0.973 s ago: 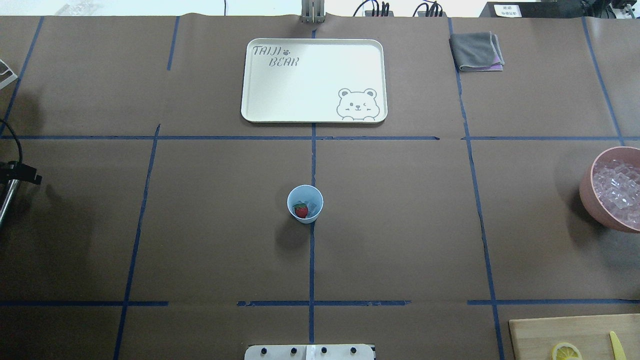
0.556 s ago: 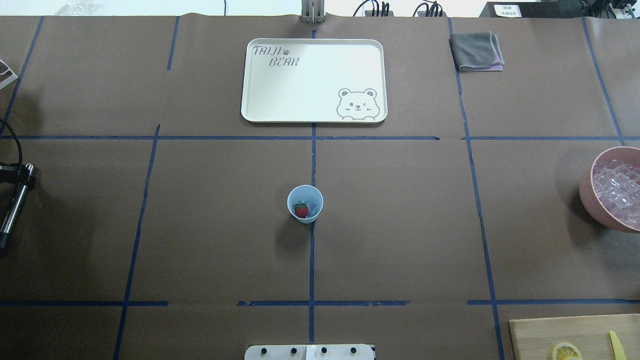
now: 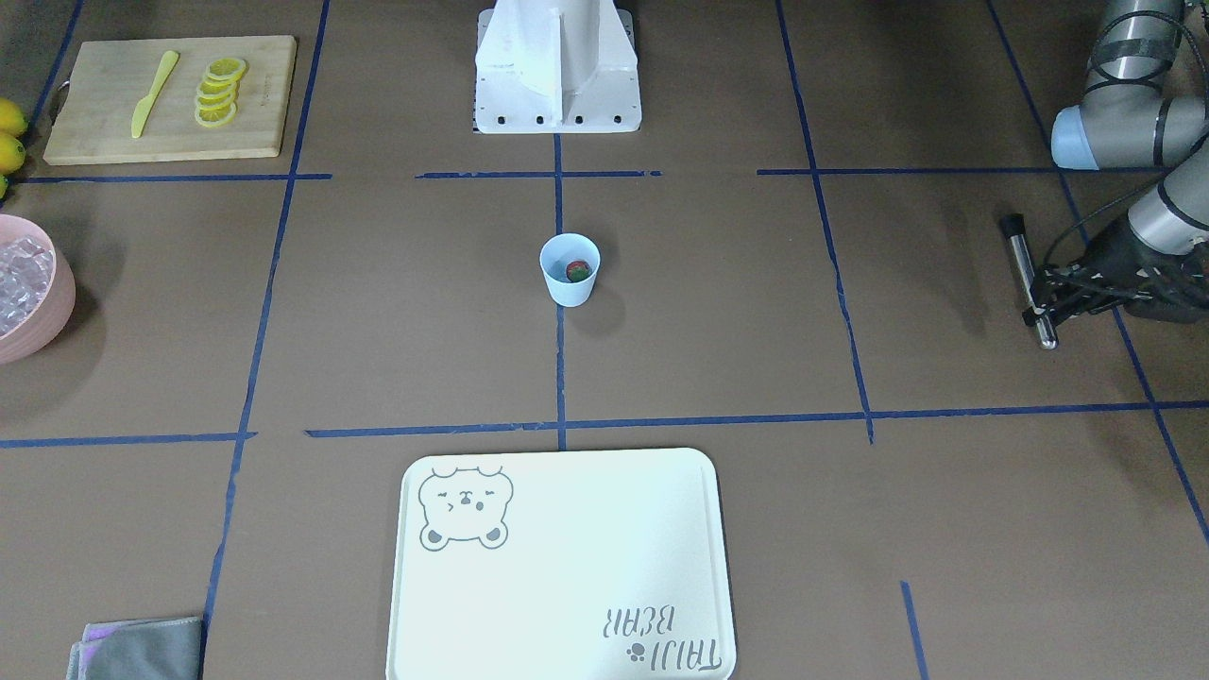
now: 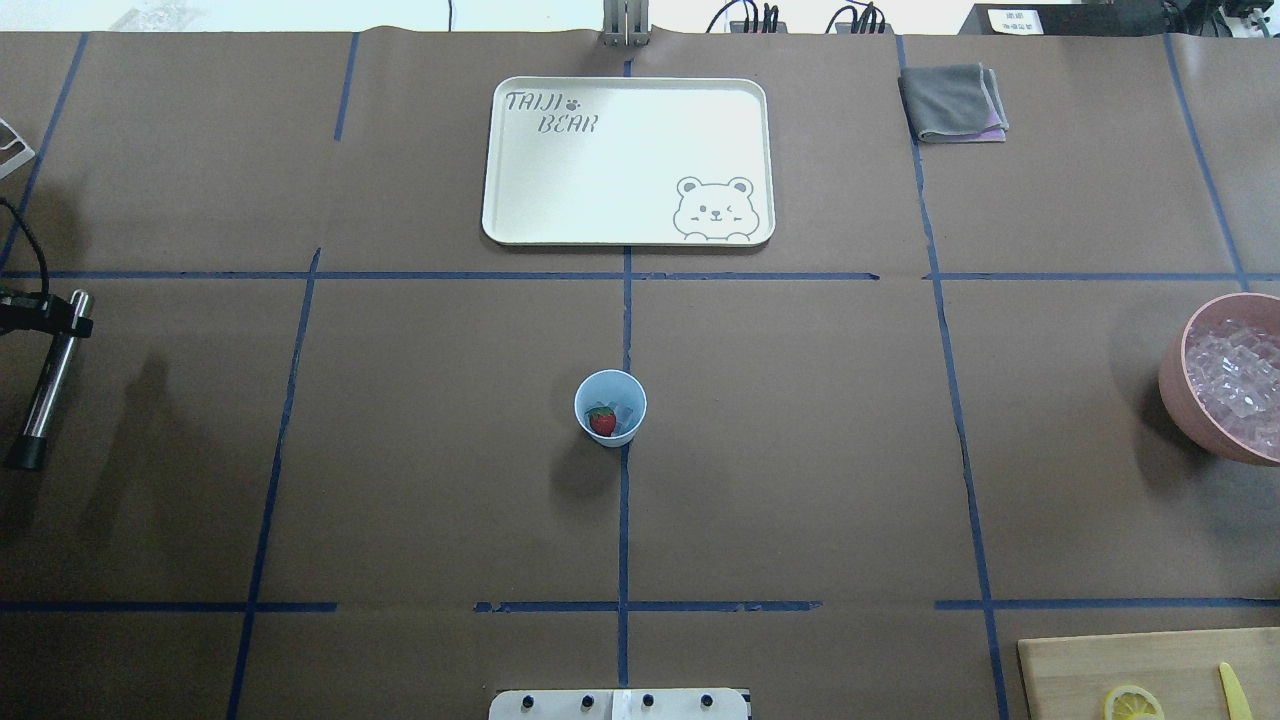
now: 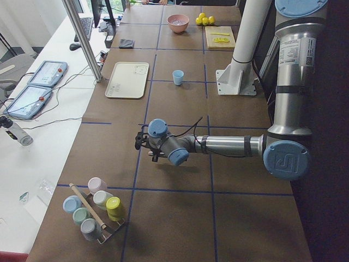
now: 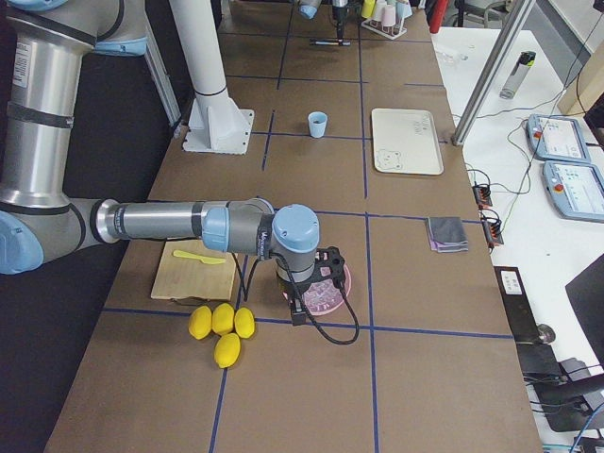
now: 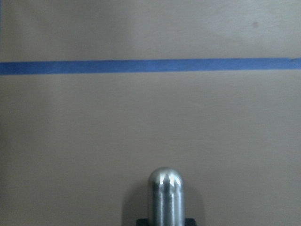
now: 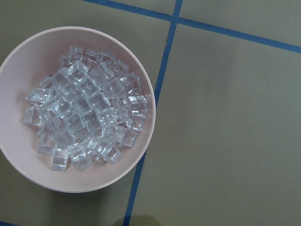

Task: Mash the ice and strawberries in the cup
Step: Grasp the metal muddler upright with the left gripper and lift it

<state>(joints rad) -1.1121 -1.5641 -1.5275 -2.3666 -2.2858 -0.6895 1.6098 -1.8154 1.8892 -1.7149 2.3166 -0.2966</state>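
The pale blue cup [image 4: 610, 388] stands upright at the table's middle, on the blue centre line; the front-facing view shows the cup [image 3: 570, 283] too. Inside lie a red strawberry [image 4: 602, 423] with a green top and a clear ice cube [image 4: 627, 412]. My left gripper [image 4: 60, 322] is at the far left edge, shut on a slanted metal rod [image 4: 45, 390] with a black tip, well away from the cup. The left wrist view shows the rod's rounded end [image 7: 165, 197] above bare paper. My right gripper [image 6: 302, 300] hangs over the pink bowl; it is open.
A white bear tray [image 4: 628, 230] lies beyond the cup. A grey cloth [image 4: 953, 102] sits at the back right. The pink bowl [image 4: 1172, 385] of ice cubes stands at the right edge. A cutting board [image 3: 94, 132] carries lemon slices and a yellow knife. A rack of cups [image 5: 92, 210] stands at the left end.
My left gripper has carried the metal rod further into the overhead view, rightward and toward the far side. The cup and its contents have not moved.
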